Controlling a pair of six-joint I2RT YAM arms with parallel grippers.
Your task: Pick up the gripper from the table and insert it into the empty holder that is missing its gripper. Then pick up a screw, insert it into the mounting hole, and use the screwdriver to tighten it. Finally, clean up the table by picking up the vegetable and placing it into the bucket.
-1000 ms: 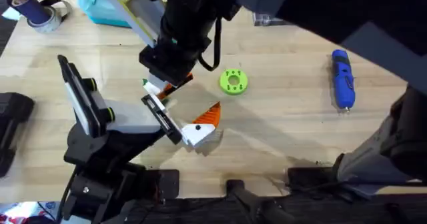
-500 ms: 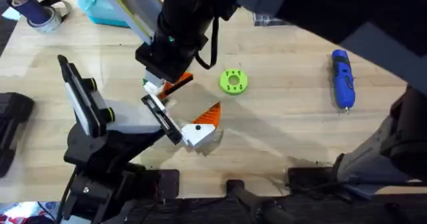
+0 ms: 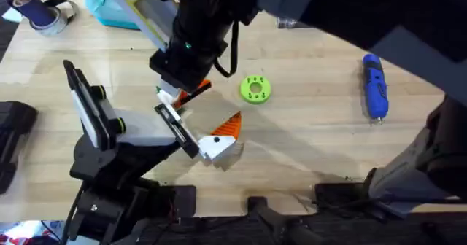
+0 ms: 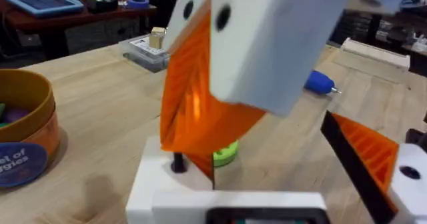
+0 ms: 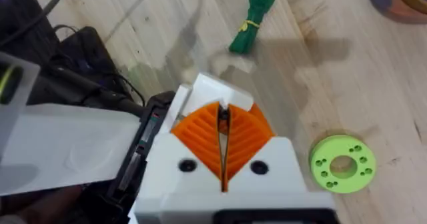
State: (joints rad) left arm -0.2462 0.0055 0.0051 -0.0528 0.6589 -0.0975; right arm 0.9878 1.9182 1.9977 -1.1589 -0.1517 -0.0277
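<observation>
Wooden table [image 3: 306,143]: my right gripper [image 3: 184,92], shut, hangs just above the holder [image 3: 124,139]'s plate; left unclear.

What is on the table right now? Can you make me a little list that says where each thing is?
holder: part of my left gripper, above the table
gripper: set in the holder, off the table
right gripper: shut, hovering over the holder's plate
screwdriver: lying alone at the right side
green disc: flat on the table, just right of the right gripper
vegetable: lying on the bare wood, not in a bucket
</observation>
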